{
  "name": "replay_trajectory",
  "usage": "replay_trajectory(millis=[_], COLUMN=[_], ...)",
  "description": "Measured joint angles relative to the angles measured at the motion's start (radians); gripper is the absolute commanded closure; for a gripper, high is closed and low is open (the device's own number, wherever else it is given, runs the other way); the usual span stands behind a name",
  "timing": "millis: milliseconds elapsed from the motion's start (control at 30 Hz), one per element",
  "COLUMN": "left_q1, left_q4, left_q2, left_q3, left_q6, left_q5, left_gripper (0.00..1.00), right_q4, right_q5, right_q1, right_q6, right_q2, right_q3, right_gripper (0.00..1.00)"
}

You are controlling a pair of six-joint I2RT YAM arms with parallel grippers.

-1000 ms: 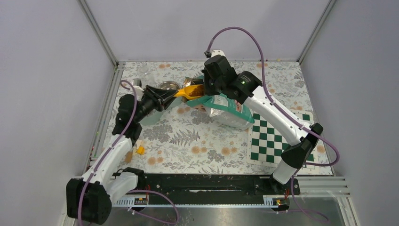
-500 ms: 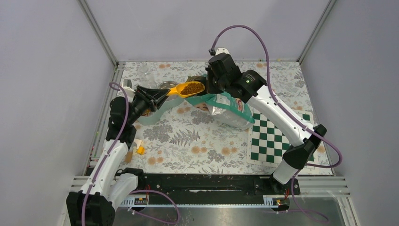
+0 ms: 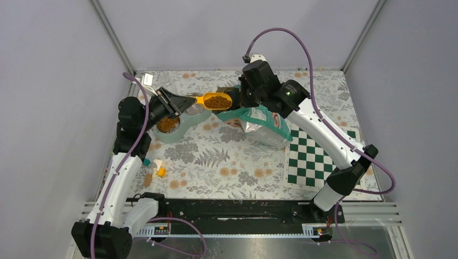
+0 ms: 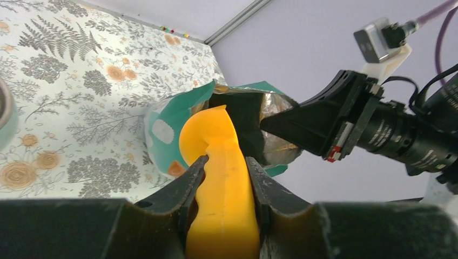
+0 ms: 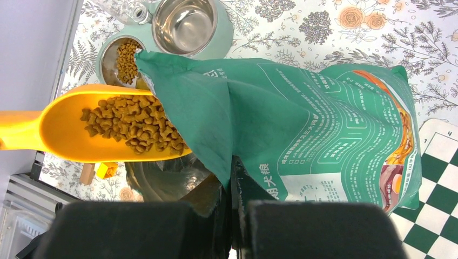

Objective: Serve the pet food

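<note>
My left gripper (image 4: 224,162) is clenched on the handle of the yellow scoop (image 3: 204,100), grasping it from both sides so the cup rides level and open side up; that is why the kibble (image 5: 135,123) heaped in it sits without spilling. The cup is right at the mouth of the bag (image 5: 324,124), with one edge hidden behind the bag's lip in the right wrist view. My right gripper (image 5: 231,181) is pinched tight on that lip and lifts the green foil. I judge this holds the mouth open and steadies the bag, which lies on its side on the table (image 3: 227,162), so the scoop can get in and out. More kibble lies in the left bowl (image 3: 168,124) of the feeder (image 3: 181,134), at the far left below my left wrist; the steel bowl (image 5: 185,24) beside it looks empty. I reckon the feeder sits near the bag to make the carry short. With a full scoop and a part-filled bowl, I judge I am between scooping and tipping: next comes a swing left over the feeder, and the handle must not roll early. The checkered mat (image 3: 310,159) at the right and the small blocks (image 3: 159,171) at the near left are out of the way.
</note>
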Motion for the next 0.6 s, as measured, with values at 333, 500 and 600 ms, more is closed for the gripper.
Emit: replay_trajectory(millis=[333, 500, 600], left_q1=[0.000, 0.000, 0.000], left_q4=[-0.014, -0.002, 0.003], left_q2=[0.000, 0.001, 0.009], left_q3=[0.000, 0.001, 0.011], left_q6=[0.093, 0.122, 0.144], left_q5=[0.016, 0.028, 0.035], left_gripper=[1.00, 1.00, 1.00], right_q4=[-0.006, 0.002, 0.018], right_q5=[-0.002, -0.003, -0.009], right_q1=[0.000, 0.000, 0.000], right_q6=[0.003, 0.003, 0.003], right_q2=[-0.008, -0.016, -0.021], right_q3=[-0.004, -0.016, -0.031], right_gripper=[1.00, 1.00, 1.00])
